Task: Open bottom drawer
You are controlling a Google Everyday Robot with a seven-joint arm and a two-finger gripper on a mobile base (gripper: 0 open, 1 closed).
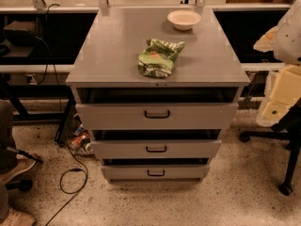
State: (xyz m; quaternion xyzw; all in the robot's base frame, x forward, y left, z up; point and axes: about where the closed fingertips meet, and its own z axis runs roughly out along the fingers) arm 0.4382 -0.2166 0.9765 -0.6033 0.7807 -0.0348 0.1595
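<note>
A grey cabinet (117, 51) stands in the middle of the camera view with three drawer fronts stacked below its top. The bottom drawer (188, 172) is the lowest and narrowest front, with a small black bar handle (155, 173). A dark gap shows above its front. My white and cream arm comes in at the right edge, and my gripper (281, 100) hangs there, well to the right of the cabinet and above the bottom drawer's level, touching nothing.
A green crumpled bag (158, 57) and a white bowl (184, 19) lie on the cabinet top. The top drawer (202, 116) and middle drawer (188, 149) sit above. A black wheeled stand (288, 164) is at right, with cables (70, 178) and someone's shoes on the floor at left.
</note>
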